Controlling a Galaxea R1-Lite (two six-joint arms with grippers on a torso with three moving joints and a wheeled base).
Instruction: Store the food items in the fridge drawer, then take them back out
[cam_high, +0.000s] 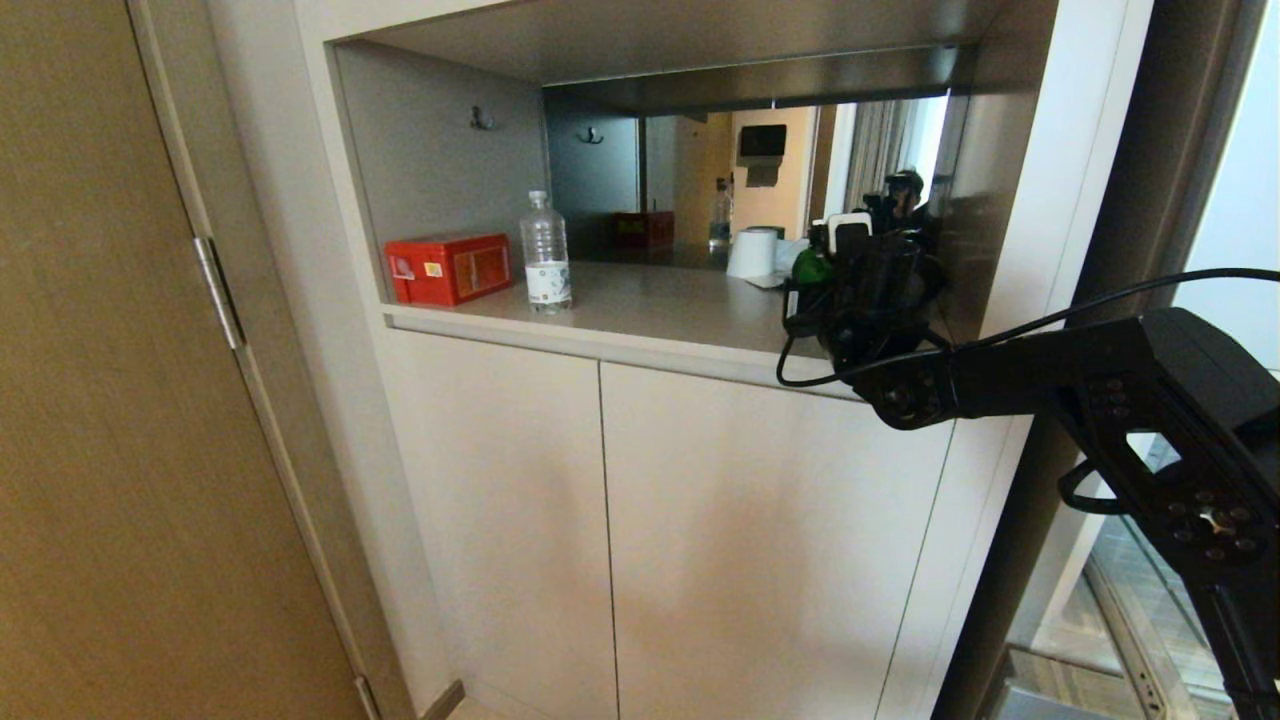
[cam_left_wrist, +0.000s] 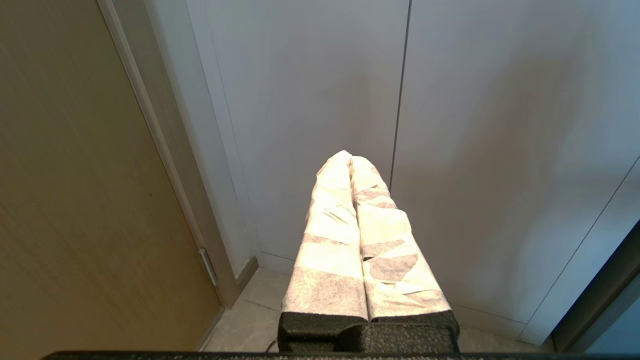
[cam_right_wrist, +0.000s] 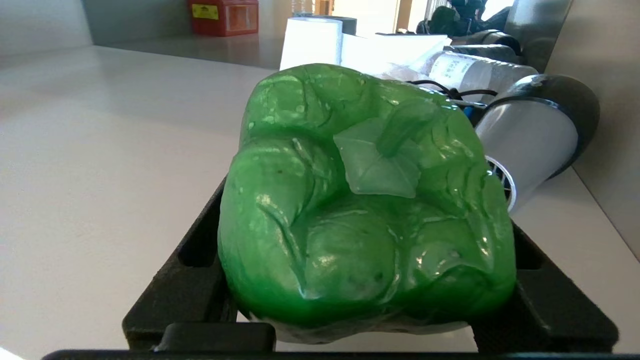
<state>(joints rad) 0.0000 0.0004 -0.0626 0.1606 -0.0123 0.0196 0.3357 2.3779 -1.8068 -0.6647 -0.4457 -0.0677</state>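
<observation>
Filling the right wrist view, the green bell pepper (cam_right_wrist: 367, 200) sat pinched between the right gripper's (cam_right_wrist: 370, 320) dark fingers, over the pale counter (cam_right_wrist: 100, 150). That view showed a white cylinder (cam_right_wrist: 530, 145) just beside it. From the head view came the red box (cam_high: 449, 268) and water bottle (cam_high: 546, 253) farther left. Low by the cabinet doors (cam_left_wrist: 475, 125), the left gripper's (cam_left_wrist: 350, 159) taped fingers were pressed together.

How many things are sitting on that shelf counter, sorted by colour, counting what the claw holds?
Red: 1, the box
Clear: 2, the water bottles
Green: 1, the bell pepper in the right claw
White: 2, the paper roll and the cylinder with a black end
Total: 6
</observation>
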